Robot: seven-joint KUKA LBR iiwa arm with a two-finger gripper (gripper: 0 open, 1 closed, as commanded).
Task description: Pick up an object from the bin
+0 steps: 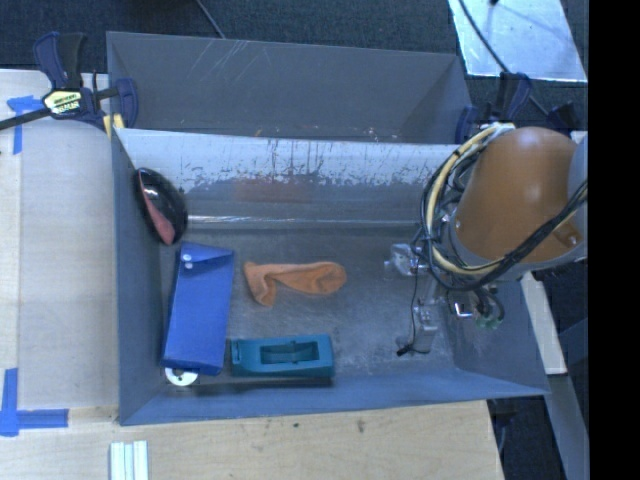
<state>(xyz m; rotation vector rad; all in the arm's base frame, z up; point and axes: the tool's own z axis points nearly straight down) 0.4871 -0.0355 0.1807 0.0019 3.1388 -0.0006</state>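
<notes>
The tool (415, 336) hangs low over bare floor at the right end of the bin (290, 98); whether it is wide or narrow cannot be told, and nothing shows in it. Nearest, to its left and apart from it, lies a crumpled orange cloth (295, 280), sock-like and limp. A flat teal case (282, 356) lies near the front wall, beside a long blue box (198, 313).

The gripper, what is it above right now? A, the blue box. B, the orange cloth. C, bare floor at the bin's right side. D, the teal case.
C: the gripper hangs over bare floor of the bin at its right side, apart from the orange cloth, blue box and teal case.
</notes>
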